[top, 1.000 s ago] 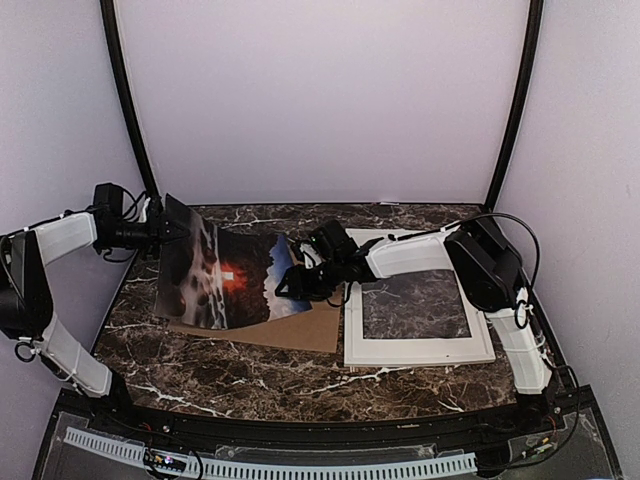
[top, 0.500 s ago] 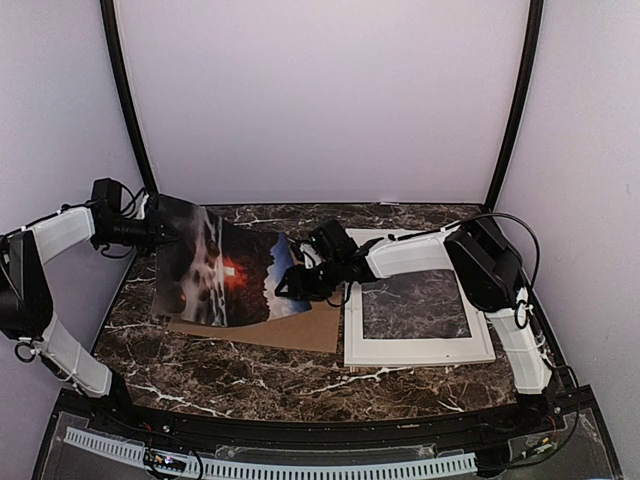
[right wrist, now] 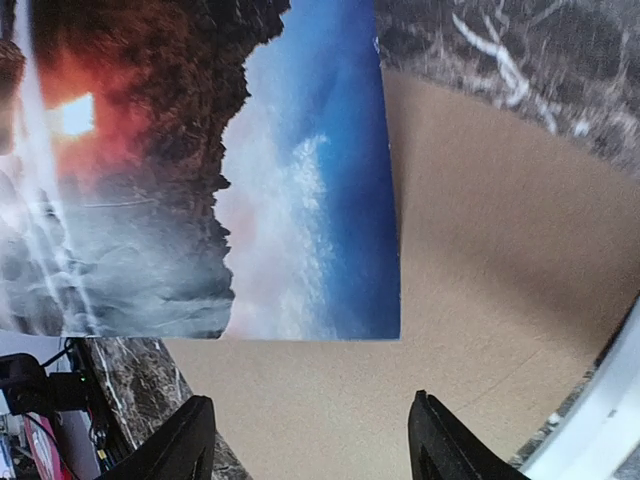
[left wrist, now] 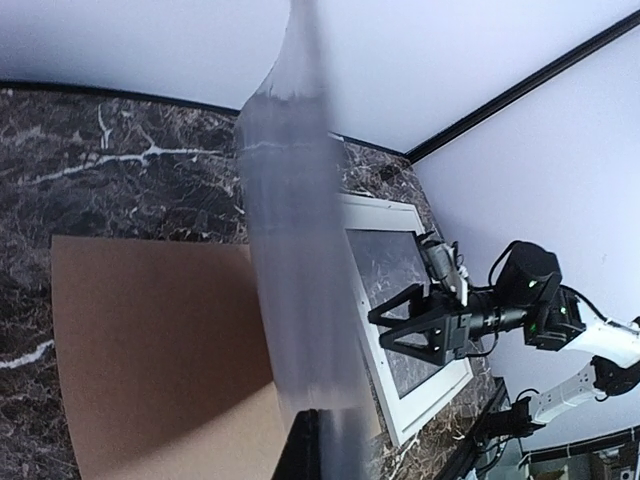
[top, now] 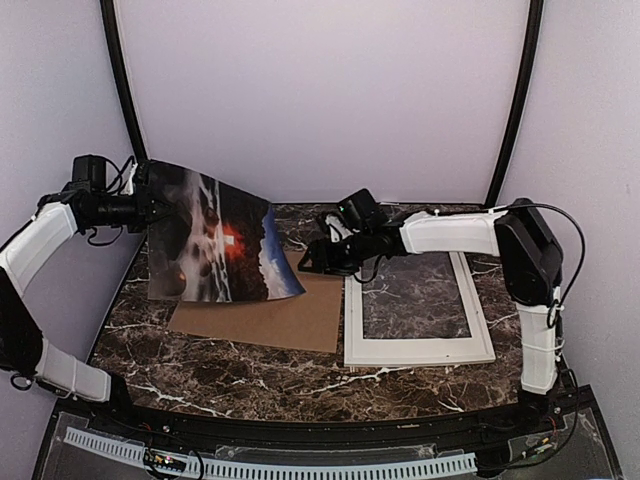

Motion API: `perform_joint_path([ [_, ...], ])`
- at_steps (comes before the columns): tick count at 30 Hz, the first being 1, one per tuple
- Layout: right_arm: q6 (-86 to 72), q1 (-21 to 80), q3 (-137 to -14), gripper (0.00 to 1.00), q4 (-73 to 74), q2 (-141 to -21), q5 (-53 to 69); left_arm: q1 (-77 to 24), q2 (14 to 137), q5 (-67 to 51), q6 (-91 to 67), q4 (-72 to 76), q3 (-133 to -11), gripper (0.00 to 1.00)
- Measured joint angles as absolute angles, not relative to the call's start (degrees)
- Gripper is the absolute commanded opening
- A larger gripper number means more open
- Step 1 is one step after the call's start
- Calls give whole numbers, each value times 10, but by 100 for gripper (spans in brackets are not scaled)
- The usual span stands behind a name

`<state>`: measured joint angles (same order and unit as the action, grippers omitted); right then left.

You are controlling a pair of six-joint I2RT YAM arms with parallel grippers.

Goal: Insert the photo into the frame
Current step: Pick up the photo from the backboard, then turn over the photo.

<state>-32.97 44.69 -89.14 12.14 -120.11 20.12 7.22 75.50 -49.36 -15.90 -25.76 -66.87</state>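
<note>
A: Where is the photo (top: pixel 222 245)?

B: In the air over the left half of the marble table (top: pixel 250 375), printed side towards the overhead camera. The left gripper (top: pixel 152 210) is clamped on its left edge.

A: Long axis?

B: It runs left to right and slopes down to the right. The dark rocky end is high at the left gripper. The blue sky end points right, its lower corner hanging over the brown board (top: pixel 285 322). Cannot tell whether that corner touches the board. The sheet bows slightly along its length.

A: Right gripper (top: pixel 305 262)?

B: Its fingers (right wrist: pixel 185 440) are spread apart with nothing between them. It sits just past the sky edge of the photo, aimed at it, not touching it.

A: Frame (top: pixel 420 351)?

B: It lies flat on the table, white border up, just right of the board, long axis running near to far. The marble shows through its opening. The photo is well left of it.

A: Left wrist view?

B: The photo appears edge-on there, as a blurred vertical band.
</note>
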Motion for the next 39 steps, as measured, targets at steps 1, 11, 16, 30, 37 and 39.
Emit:
perform_joint_path([
  [1, -327, 443, -891, 67, 124, -1187, 199, 66, 747, -486, -157, -259, -675, 0],
  [11, -305, 422, -895, 68, 154, -1110, 167, -1, 696, -297, -110, -295, -823, 0],
  [16, -310, 412, -879, 68, 166, -1110, 168, -78, 702, -177, -56, -333, -889, 0],
  [30, -365, 311, -783, 76, 150, -1017, 225, -428, 888, 161, 43, -400, -894, 0],
  [37, -387, 269, -744, 78, 140, -970, 249, -516, 955, 215, 12, -395, -884, 0],
  [39, -396, 267, -730, 78, 128, -970, 264, -536, 968, 222, -4, -389, -877, 0],
])
